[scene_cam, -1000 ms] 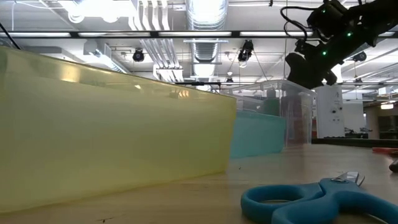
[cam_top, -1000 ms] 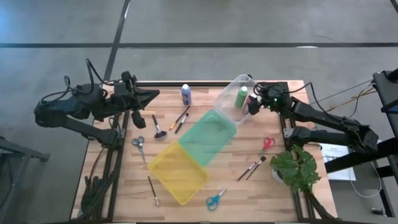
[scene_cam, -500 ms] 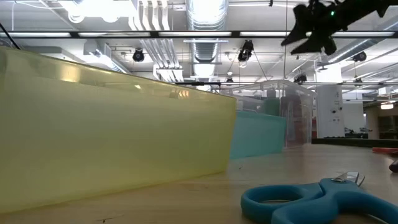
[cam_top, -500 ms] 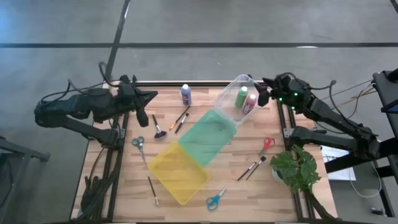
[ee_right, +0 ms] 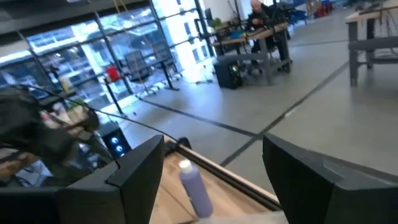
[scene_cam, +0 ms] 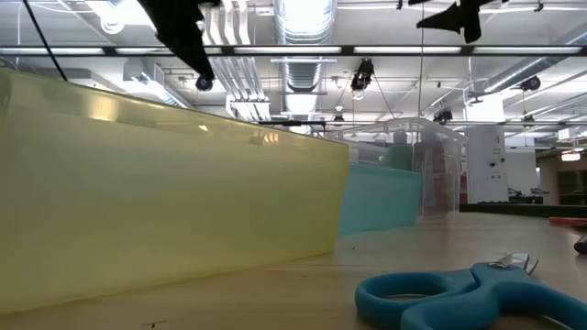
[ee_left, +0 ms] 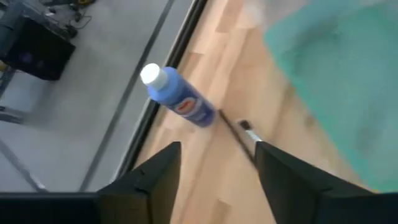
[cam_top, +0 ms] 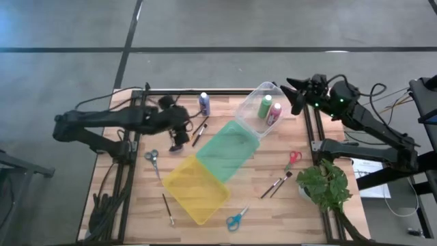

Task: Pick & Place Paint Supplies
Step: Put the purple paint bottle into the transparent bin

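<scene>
A pale wooden plank tabletop (cam_top: pixel 273 208) with a smooth matt finish is seen; a translucent yellow plastic bin (scene_cam: pixel 165 211) looks glossy, as does the clear plastic bin (cam_top: pixel 254 102); glossy blue plastic handles are shown on the small scissors (scene_cam: pixel 477 298)

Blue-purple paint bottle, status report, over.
Left tool open, empty, over the table near the blue-purple paint bottle. Right tool open, empty, beside the clear plastic bin. Bottle upright, untouched, path clear.
</scene>
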